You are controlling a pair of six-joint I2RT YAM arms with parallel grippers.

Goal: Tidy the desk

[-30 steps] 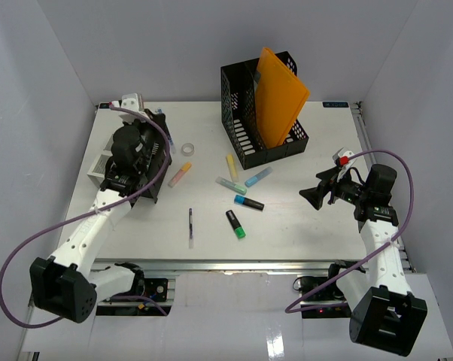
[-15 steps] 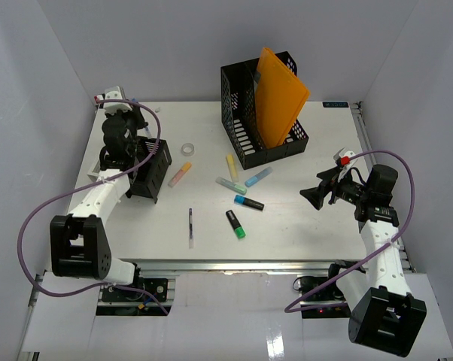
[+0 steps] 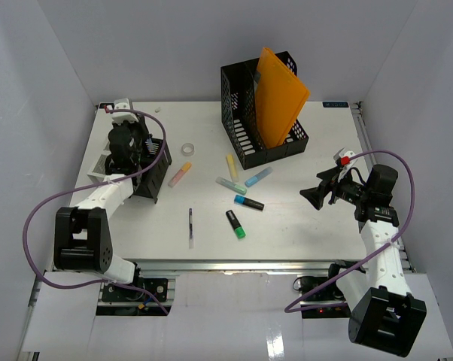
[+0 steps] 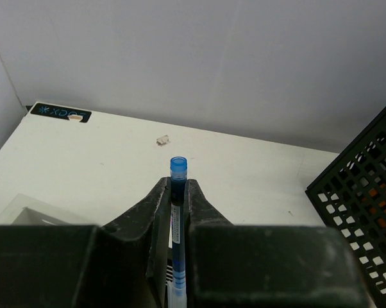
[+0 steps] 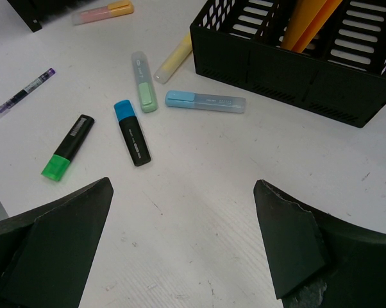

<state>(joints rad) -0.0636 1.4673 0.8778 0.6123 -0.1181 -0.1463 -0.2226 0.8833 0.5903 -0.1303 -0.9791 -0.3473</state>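
The desk lies flat beneath both my grippers. Over its far left part, my left gripper is clenched on a blue-capped pen. My right gripper hovers over the right side, fingers spread wide, near scattered highlighters.

Highlighters and a pen lie scattered on the desk near the mesh file holder.

A plain grey back wall rises behind the white counter. Matching side walls flank it left and right, under soft, even light.
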